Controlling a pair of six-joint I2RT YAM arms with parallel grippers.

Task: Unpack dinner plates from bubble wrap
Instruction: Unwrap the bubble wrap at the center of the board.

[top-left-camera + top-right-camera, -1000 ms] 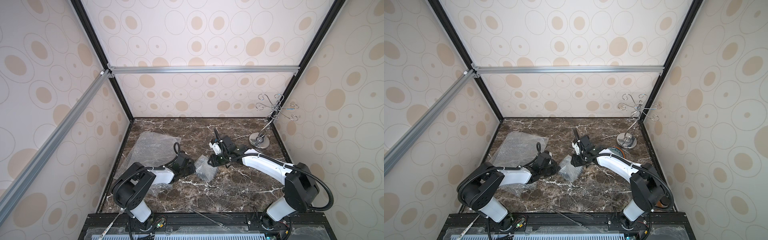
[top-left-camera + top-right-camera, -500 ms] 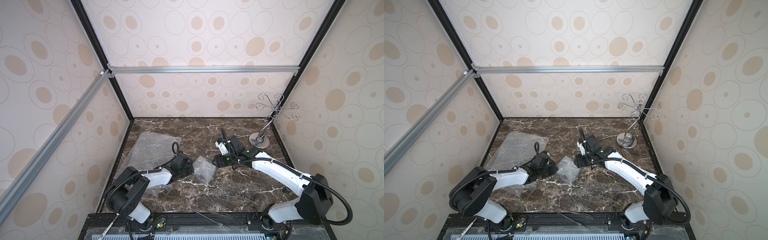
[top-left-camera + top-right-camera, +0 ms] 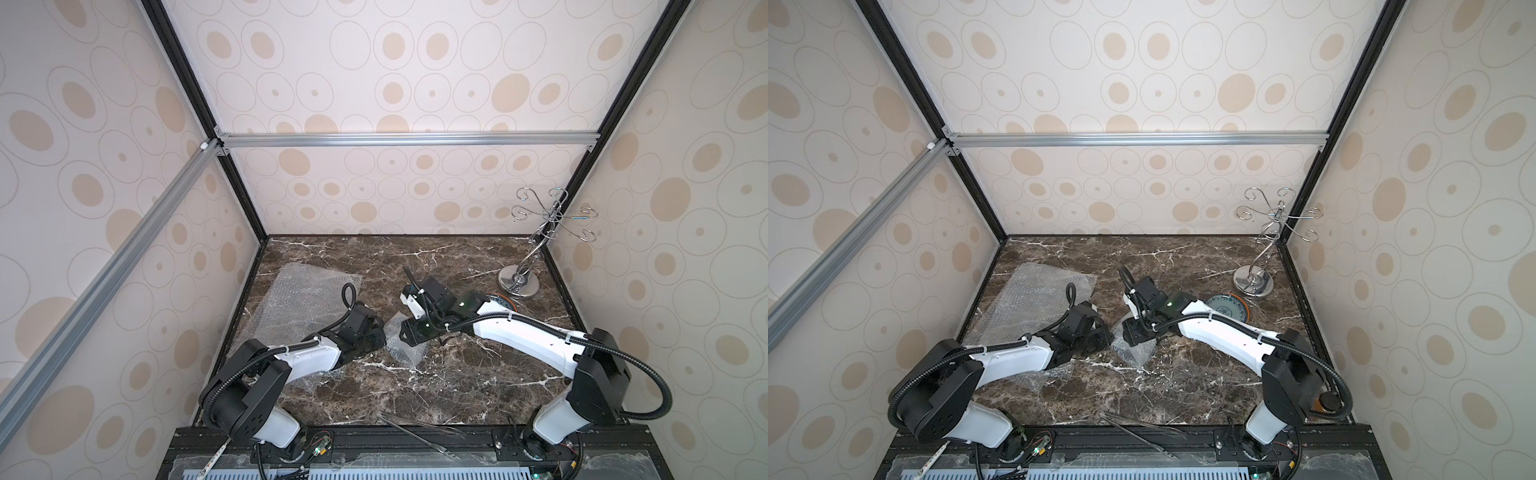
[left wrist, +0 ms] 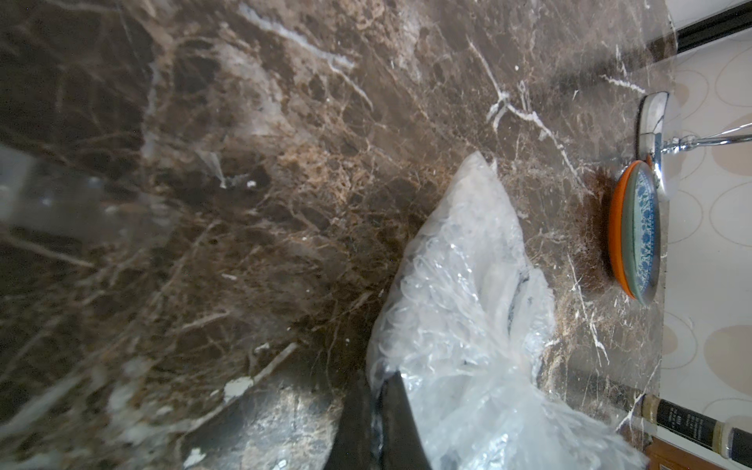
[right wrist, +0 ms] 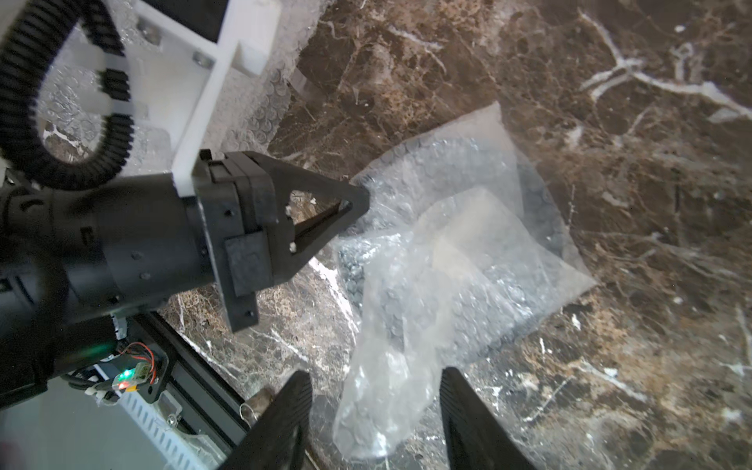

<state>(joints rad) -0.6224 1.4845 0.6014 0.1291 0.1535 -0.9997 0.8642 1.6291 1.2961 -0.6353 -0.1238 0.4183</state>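
One limp, slippery clear bubble-wrap bundle (image 5: 468, 260): left gripper (image 5: 360, 201) pinches its edge; right gripper (image 5: 376, 382) hangs open, empty, over a loose flap (image 5: 390, 350) worth grabbing.

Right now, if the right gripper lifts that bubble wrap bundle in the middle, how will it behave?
Probably floppy: the bubble wrap bundle lies crumpled, so it would sag. What looks like a dark plate shows through it, so the weight may shift and slide out. The left gripper pinches one edge, so it would likely pull taut.
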